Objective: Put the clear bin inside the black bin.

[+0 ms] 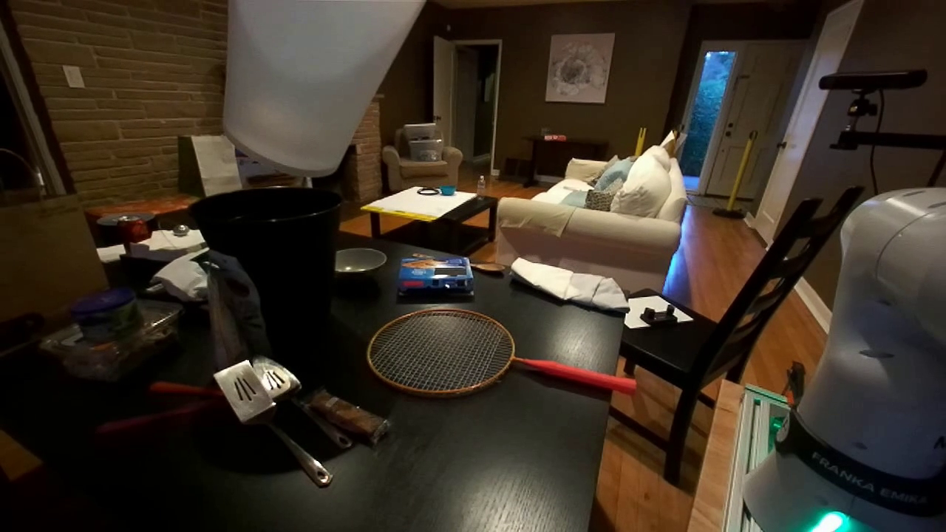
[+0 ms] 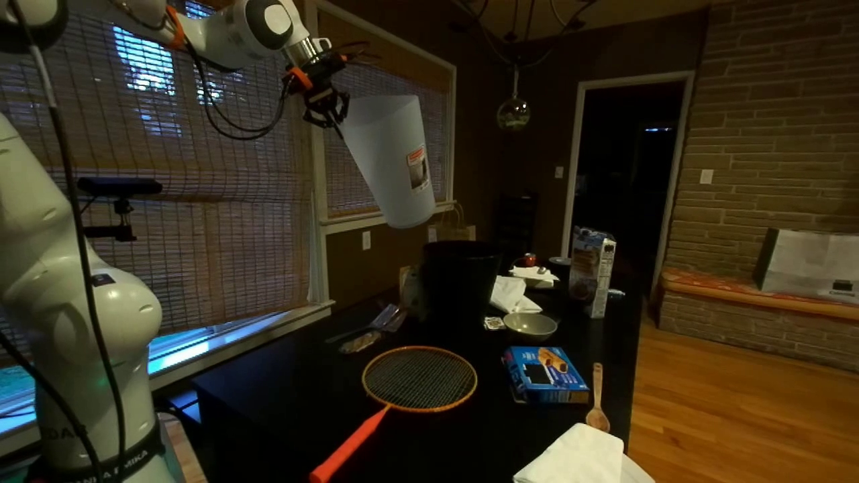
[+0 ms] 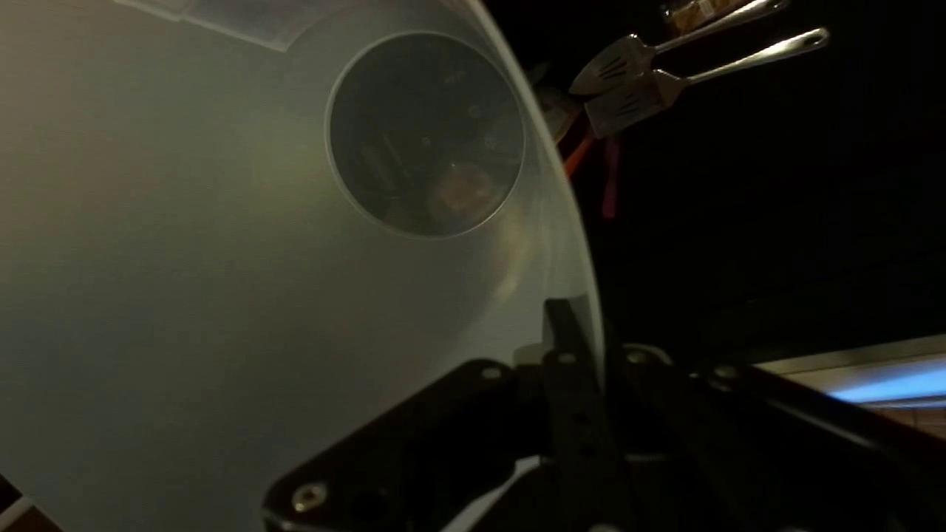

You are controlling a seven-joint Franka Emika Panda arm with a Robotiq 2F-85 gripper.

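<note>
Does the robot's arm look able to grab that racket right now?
Probably not: its gripper is occupied holding up the clear bin, though nothing covers the racket.

Dim stone wall (image 2: 772, 147), wooden floor (image 2: 718, 409), cream sofa (image 1: 591, 236), woven blinds (image 2: 235, 228)

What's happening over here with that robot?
The robot arm has the clear bin by the rim in its end effector. The black bin stands on the table. The clear bin hangs tilted in the air, not inside it yet: in both exterior views its base shows higher than the black bin's mouth.
</note>
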